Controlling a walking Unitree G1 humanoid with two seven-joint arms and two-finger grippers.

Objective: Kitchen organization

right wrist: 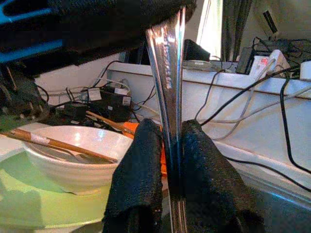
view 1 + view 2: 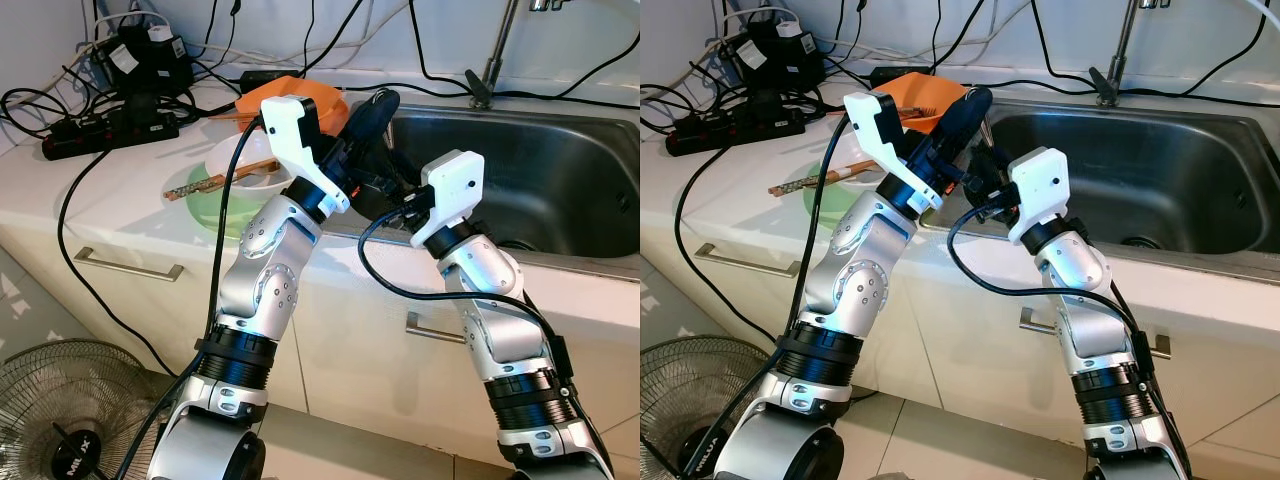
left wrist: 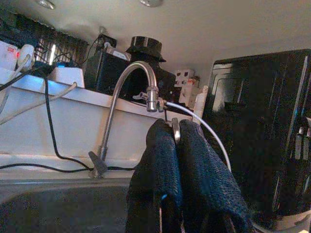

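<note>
Your two silver arms meet over the near left corner of the stainless steel sink [image 2: 560, 170], where both grippers clamp one thin, shiny metal utensil handle [image 1: 167, 63]. The right gripper [image 1: 171, 145] has its black fingers pressed on the lower part of the handle; the left gripper [image 3: 176, 133] grips its upper end, fingers closed tight against it. What the utensil's working end is, you cannot tell. At floor level on your left stands a black wire-guard fan [image 2: 60, 410]. Just left of the grippers on the white counter [image 2: 60, 190], a white ceramic bowl [image 1: 73, 150] sits on a pale green plate [image 1: 34, 204], with brown wooden chopsticks [image 2: 220, 180] laid across the bowl's rim. Behind the bowl lies an orange plastic dish [image 2: 920, 100], partly hidden by your left wrist. Black cables and a black power strip [image 2: 110, 130] crowd the counter's far left corner. The curved steel tap [image 3: 126, 97] rises at the sink's far edge.
</note>
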